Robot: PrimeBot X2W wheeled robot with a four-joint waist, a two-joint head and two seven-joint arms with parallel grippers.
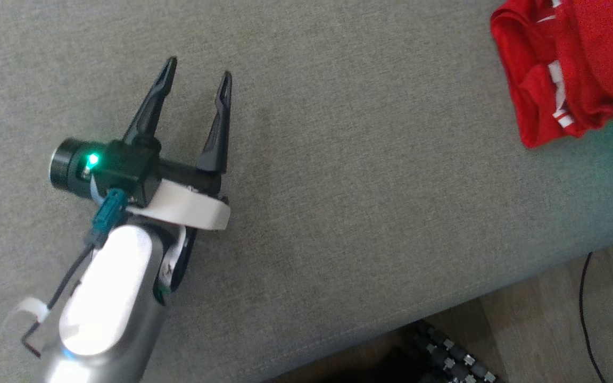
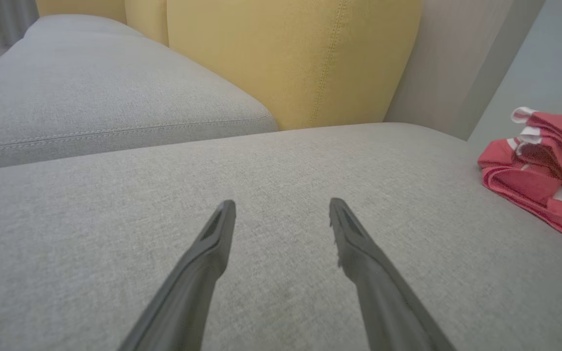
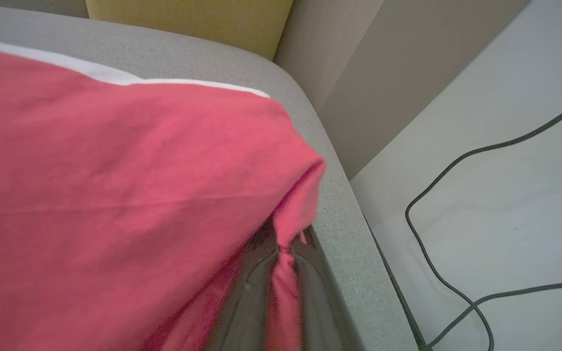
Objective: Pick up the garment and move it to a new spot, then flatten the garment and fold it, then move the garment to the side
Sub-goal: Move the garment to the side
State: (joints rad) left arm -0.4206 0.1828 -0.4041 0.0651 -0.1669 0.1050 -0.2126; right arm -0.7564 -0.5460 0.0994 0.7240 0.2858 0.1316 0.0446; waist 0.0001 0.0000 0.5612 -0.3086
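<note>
The right gripper is pinched shut on a fold of the red garment, which sits bunched at the right end of the sofa seat, while the left gripper hovers spread wide over bare cushion, well apart from it.

Grey sofa seat, red garment atop

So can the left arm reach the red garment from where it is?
Probably yes: only bare grey cushion lies between the open left gripper and the garment, which the right gripper pinches at one corner.
</note>
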